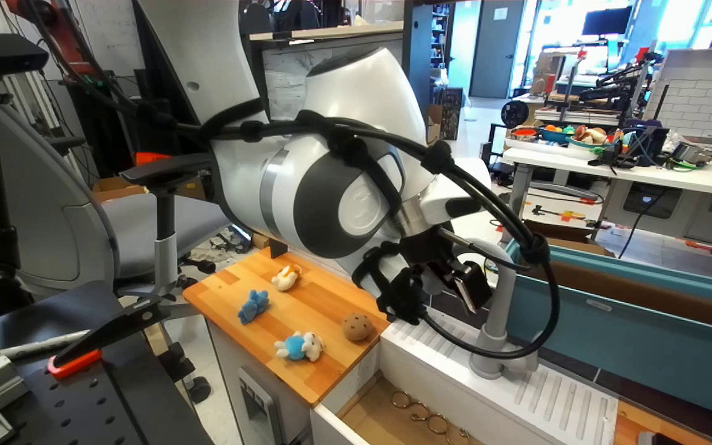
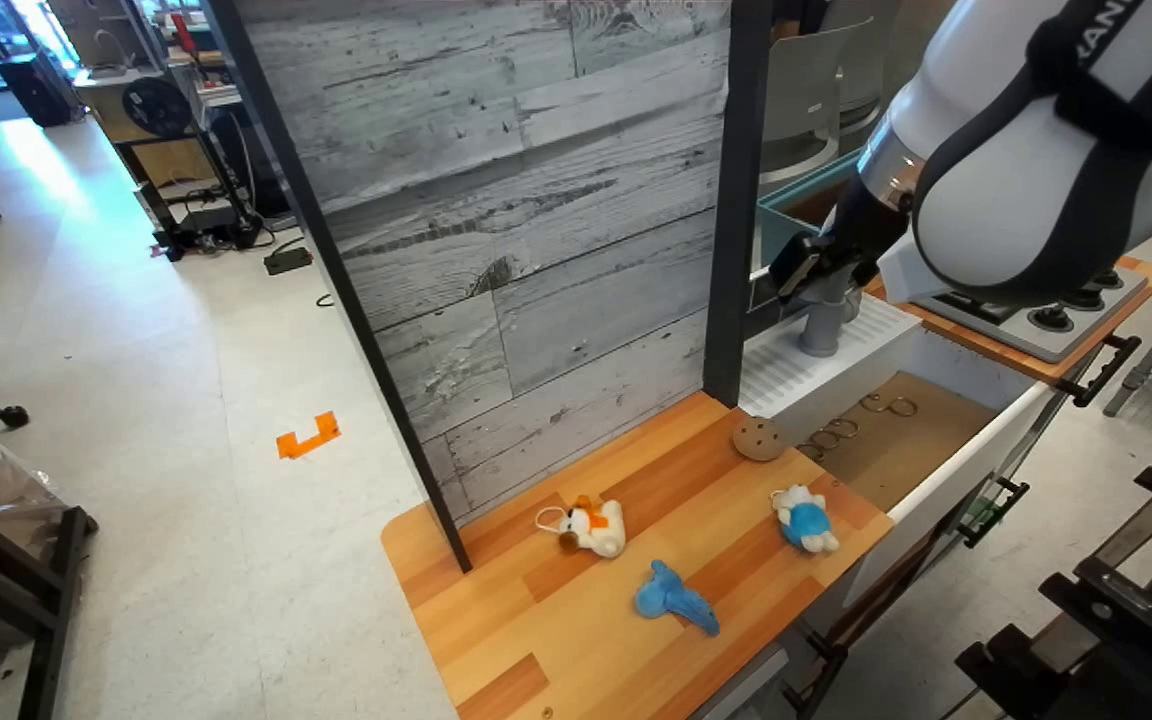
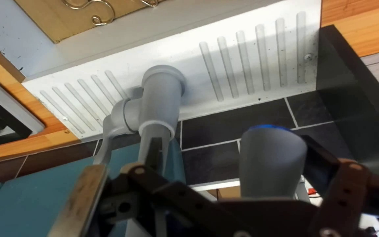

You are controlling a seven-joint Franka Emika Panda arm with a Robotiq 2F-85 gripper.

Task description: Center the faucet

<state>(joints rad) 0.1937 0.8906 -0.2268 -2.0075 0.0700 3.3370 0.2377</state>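
The light grey faucet (image 1: 502,300) stands upright on the white ribbed ledge behind the sink. In the wrist view its post (image 3: 161,95) is left of centre, with the side lever (image 3: 110,128) to its left. The spout's downturned end (image 3: 271,161), with a blue rim, appears right of the post, against dark tiles. My gripper (image 3: 204,154) is open, one finger on each side of the spout end. The right finger is very close to the spout; contact is unclear. In both exterior views the gripper (image 1: 470,287) (image 2: 801,265) is at the faucet's upper part, which it partly hides.
The sink basin (image 2: 921,425) holds several metal rings. A teal bin (image 1: 628,334) stands behind the faucet. A grey plank panel with a black post (image 2: 736,200) borders the ledge. Plush toys and a brown cookie (image 1: 356,326) lie on the wooden counter. A stovetop (image 2: 1086,310) is beyond the sink.
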